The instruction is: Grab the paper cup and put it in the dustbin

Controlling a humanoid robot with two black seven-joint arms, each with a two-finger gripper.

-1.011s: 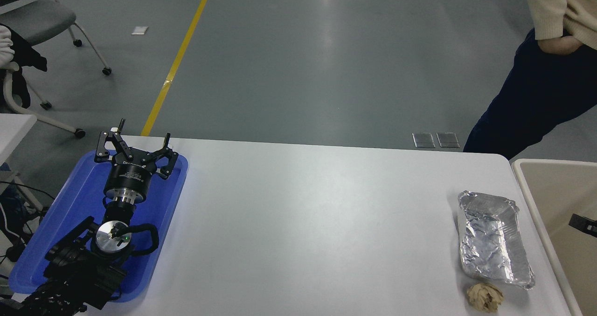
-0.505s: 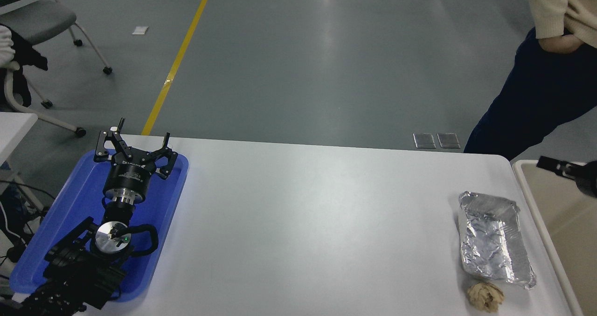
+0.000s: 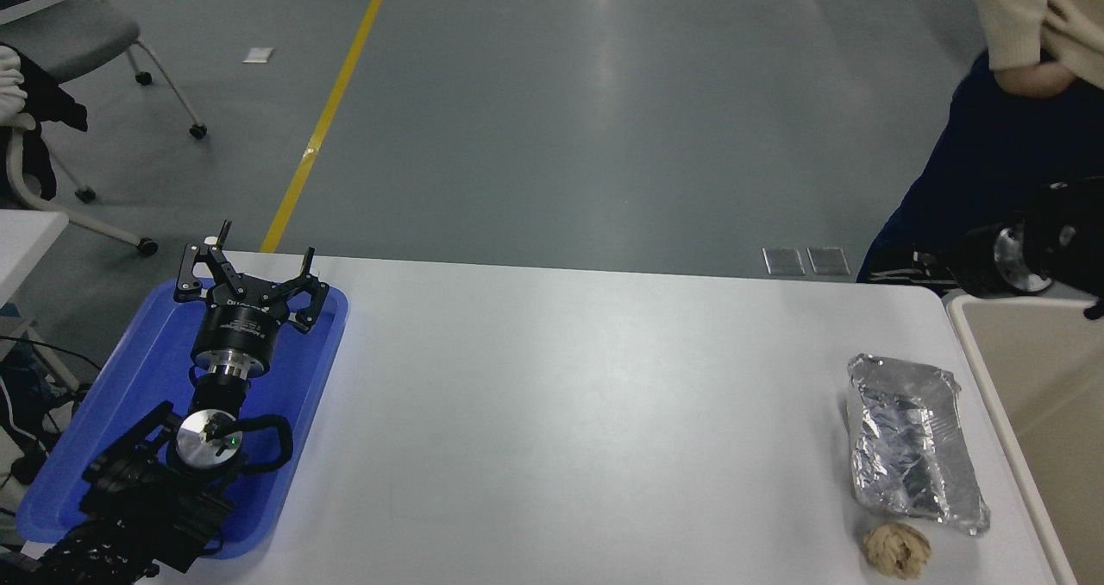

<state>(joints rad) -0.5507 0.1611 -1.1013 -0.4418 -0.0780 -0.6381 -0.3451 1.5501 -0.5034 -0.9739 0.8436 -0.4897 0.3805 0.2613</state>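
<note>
No paper cup shows in the head view. The beige dustbin (image 3: 992,369) stands against the table's right end, and only its left rim and part of its inside show. My right gripper (image 3: 901,266) comes in from the right edge above the bin's far left corner and points left. It is blurred against a person's dark trousers, so I cannot make out its state. My left gripper (image 3: 266,244) is parked over the blue tray (image 3: 138,369) at the lower left, open and empty.
A crinkled silver foil packet (image 3: 910,443) lies near the table's right end, with a crumpled tan paper ball (image 3: 897,550) just in front of it. A person (image 3: 1026,93) stands at the far right. An office chair (image 3: 69,24) stands at the far left.
My right arm has risen from low over the bin to its far left corner and reached left. The left arm, foil packet and paper ball have not moved.
</note>
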